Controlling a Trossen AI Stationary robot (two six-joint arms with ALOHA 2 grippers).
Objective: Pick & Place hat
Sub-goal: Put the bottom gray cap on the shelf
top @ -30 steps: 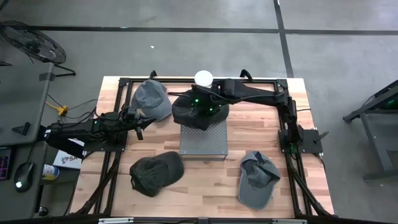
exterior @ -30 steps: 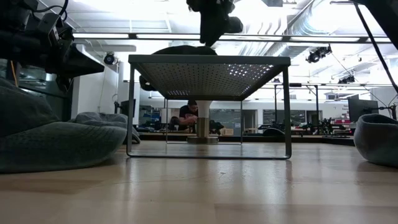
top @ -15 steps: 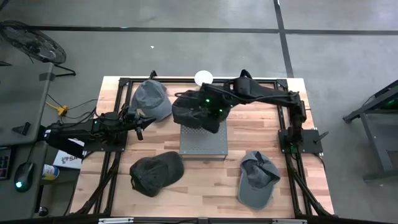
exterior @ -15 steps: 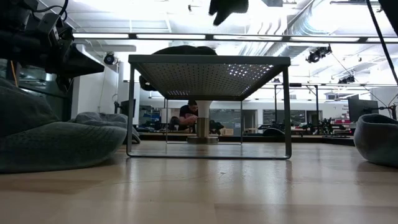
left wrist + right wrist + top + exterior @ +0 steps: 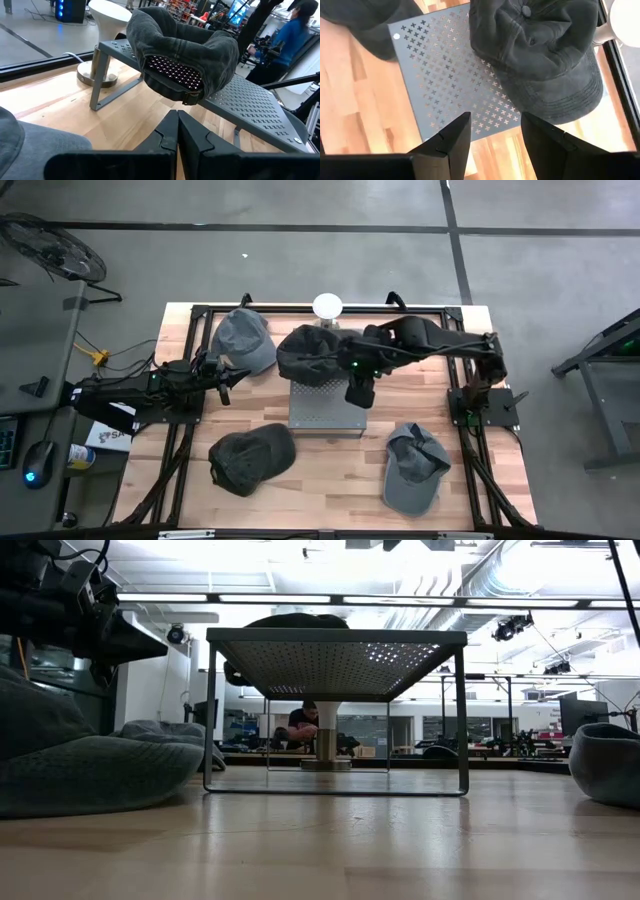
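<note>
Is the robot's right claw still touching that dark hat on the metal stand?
Apart. The right wrist view shows the right end effector open, with bare stand between its fingers, not the dark hat.

High view: straight down, taking in the whole table [image 5: 330, 480]. Low view: level at tabletop height, close before the perforated stand [image 5: 336, 650], facing the room. Both wrist views look past their own claws at that stand, shared by all four views.
</note>
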